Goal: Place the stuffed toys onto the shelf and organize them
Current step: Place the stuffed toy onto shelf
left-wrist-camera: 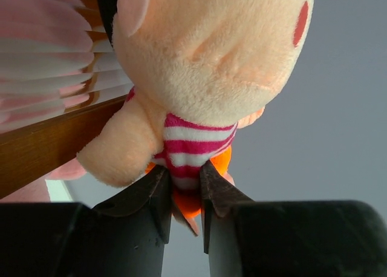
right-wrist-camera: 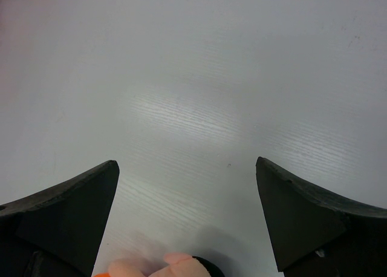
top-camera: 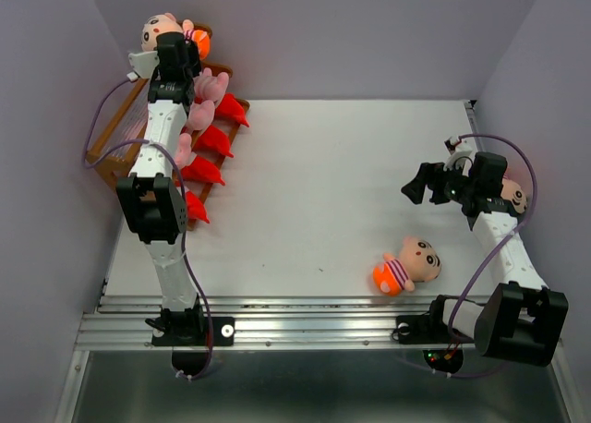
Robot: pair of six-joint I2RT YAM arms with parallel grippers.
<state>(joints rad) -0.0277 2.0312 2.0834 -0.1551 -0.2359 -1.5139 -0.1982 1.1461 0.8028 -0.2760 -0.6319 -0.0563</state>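
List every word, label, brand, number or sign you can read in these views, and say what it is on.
None: no readable text shows in any view.
The held boy doll in the left gripper, the loose boy doll on the table, the red monsters and the shelf carry no lettering.

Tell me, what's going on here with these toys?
A robot is stocking a shelf. The left gripper is shut on a boy doll at the shelf's far end, where red monsters and pink pigs already sit. The right gripper hangs open over the table; a second doll lies there, waiting.
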